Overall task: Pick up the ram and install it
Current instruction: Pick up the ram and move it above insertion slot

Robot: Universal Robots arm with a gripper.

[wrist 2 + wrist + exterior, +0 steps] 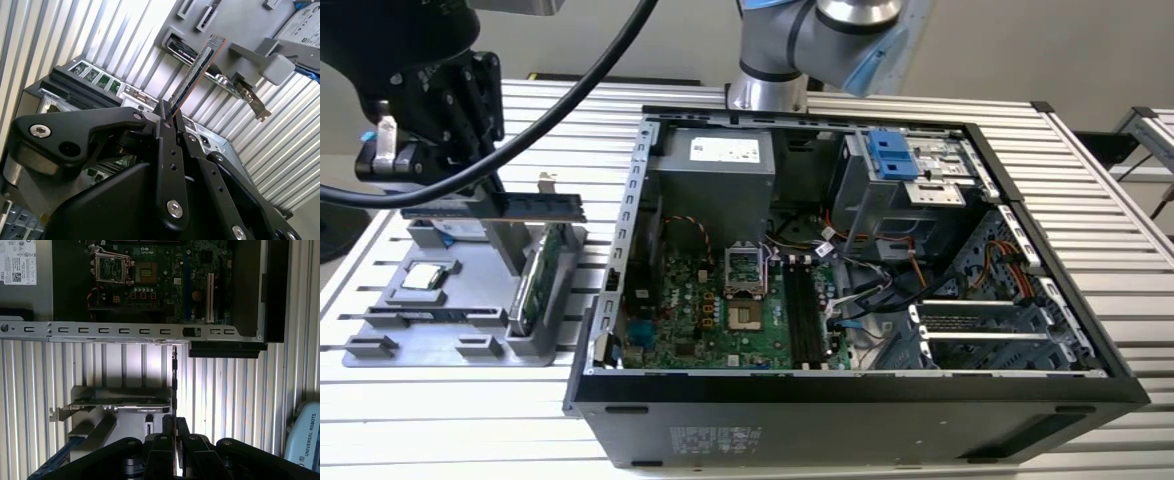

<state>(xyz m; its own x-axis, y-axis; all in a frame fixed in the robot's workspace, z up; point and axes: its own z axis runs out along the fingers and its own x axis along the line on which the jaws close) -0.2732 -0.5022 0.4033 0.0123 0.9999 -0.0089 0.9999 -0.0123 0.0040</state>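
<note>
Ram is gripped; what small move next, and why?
Probably carry it toward the exterior view's right, over the open black computer case: the gripper is shut on the long, narrow dark green ram stick above the grey parts tray, outside the case, far from the black memory slots.

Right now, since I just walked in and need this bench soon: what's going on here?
The robot arm's gripper is shut on the ram, holding it in the air by the gray parts holder. In the exterior view the stick sits outside the open computer case, off its left side. The green expansion card stands in the holder. The ram is not yet on the motherboard.
</note>
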